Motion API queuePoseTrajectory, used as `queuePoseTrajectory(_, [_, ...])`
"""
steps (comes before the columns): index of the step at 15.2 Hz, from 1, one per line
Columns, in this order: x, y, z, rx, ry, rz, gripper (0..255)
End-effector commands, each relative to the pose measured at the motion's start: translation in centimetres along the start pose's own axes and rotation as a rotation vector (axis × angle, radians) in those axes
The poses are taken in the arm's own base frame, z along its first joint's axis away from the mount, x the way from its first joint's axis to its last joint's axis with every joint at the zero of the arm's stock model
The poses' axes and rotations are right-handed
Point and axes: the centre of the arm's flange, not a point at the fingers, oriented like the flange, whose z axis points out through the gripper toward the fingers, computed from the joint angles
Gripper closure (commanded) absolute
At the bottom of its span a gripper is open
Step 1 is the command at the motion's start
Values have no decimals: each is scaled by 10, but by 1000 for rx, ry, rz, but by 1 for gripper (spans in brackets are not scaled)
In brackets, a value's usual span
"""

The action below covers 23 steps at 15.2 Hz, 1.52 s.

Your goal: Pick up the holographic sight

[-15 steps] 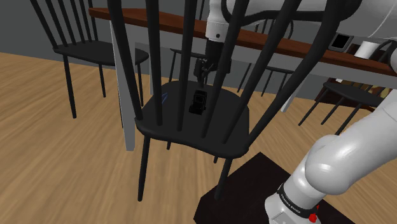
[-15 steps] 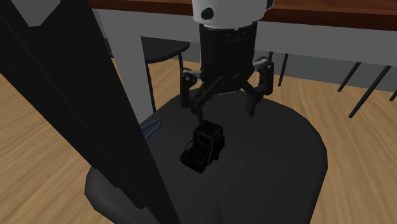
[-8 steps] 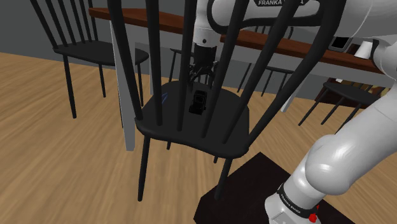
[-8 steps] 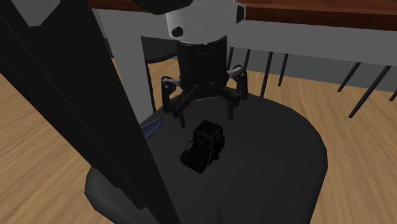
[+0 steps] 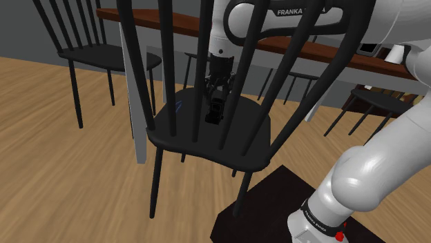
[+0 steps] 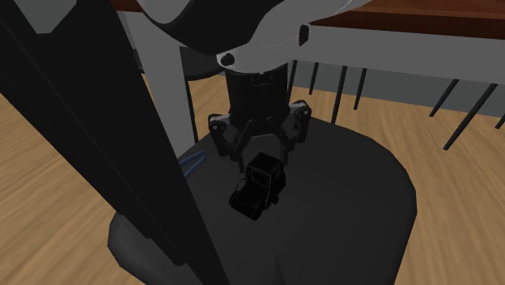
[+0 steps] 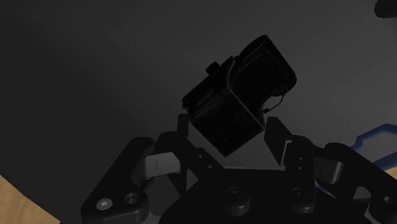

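The holographic sight (image 6: 259, 188) is a small black boxy device lying on the black chair seat (image 6: 356, 210). In the shoulder view the sight (image 5: 217, 112) shows between the chair's back spindles. My black gripper (image 6: 259, 155) hangs just above the sight's far end, pointing down, fingers spread. In the wrist view the sight (image 7: 242, 95) lies tilted, its near end between my open gripper (image 7: 229, 153) and its fingers (image 7: 284, 147); they stand apart on either side and do not clasp it.
Tall black chair spindles (image 5: 207, 62) stand between the shoulder camera and the seat. A thin blue item (image 6: 191, 164) lies on the seat beside the sight. Behind are a brown-topped table (image 5: 173, 22), more black chairs (image 5: 90, 52) and a white mug (image 5: 397, 52). The dark stand (image 5: 266, 207) is lower right.
The gripper has come down and moved over the sight's far end, so its open fingers now straddle it. The sight has not moved.
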Motion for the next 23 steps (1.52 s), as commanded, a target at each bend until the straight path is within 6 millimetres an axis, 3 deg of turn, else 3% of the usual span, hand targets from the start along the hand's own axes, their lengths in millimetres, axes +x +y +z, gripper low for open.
queuePoseTrajectory(1, [0, 0, 2, -2, -4, 0, 255])
queuePoseTrajectory(6, [0, 0, 1, -2, -4, 0, 255])
queuePoseTrajectory(21, [0, 6, -78, -2, -4, 0, 255])
queuePoseTrajectory(23, [-1, 6, -79, -2, -4, 0, 255])
